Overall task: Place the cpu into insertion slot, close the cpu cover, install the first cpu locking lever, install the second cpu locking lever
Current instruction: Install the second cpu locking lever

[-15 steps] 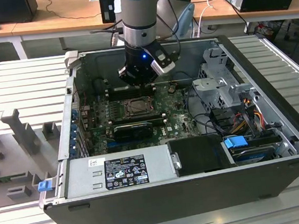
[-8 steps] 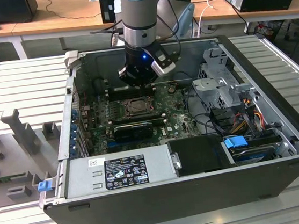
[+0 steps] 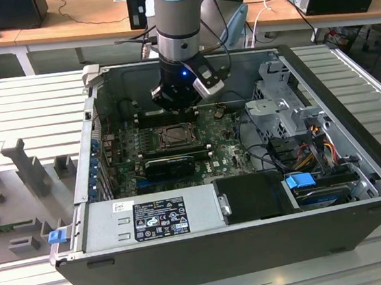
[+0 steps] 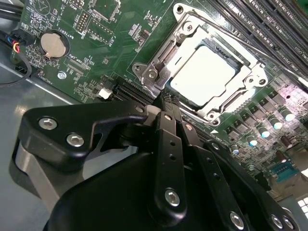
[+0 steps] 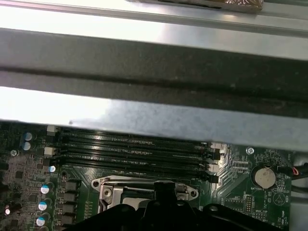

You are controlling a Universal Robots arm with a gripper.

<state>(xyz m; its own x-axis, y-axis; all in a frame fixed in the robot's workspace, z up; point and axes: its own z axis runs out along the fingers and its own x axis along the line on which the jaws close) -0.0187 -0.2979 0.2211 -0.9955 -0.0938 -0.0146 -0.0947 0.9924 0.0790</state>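
The cpu (image 4: 204,74) lies flat in the insertion slot (image 4: 144,72) on the green motherboard, its pale face glaring under the light. The cpu cover (image 4: 250,79), a silvery frame with a central window, lies down around the chip. My gripper (image 4: 166,101) hangs just beside the slot's near corner, its two black fingers (image 4: 169,132) pressed together and shut on nothing. In the exterior view the gripper (image 3: 179,106) hovers inside the open computer case, right above the slot (image 3: 176,136). The first wrist view catches the slot's rim (image 5: 103,185) behind the gripper's dark body.
Long memory slots (image 5: 134,149) run beside the socket, and a coin battery (image 4: 52,43) sits on the board. A black expansion card (image 3: 169,165), the power supply (image 3: 151,219) and a drive cage (image 3: 282,104) crowd the case. The case wall (image 5: 154,62) stands close behind.
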